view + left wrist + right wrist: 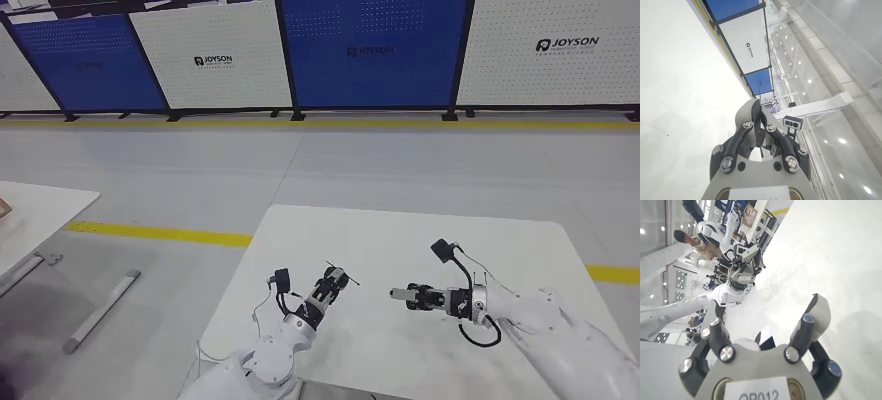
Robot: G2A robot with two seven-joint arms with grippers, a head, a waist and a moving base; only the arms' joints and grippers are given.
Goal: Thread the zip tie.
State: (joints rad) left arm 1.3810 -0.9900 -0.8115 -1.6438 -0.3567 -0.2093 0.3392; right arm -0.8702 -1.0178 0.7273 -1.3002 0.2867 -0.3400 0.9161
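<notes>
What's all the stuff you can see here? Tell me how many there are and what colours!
zip tie: one, black, pinched in the left gripper, its end sticking out past the fingertips
table: one, white, under both arms
second table: one, white, at the top view's left edge
wall panels: several, blue and white, along the far side of the floor
floor lines: two, yellow, one behind the table, one along the panels
left gripper: one, grey and black, shut on the zip tie
right gripper: one, grey and black, open, holding nothing
</notes>
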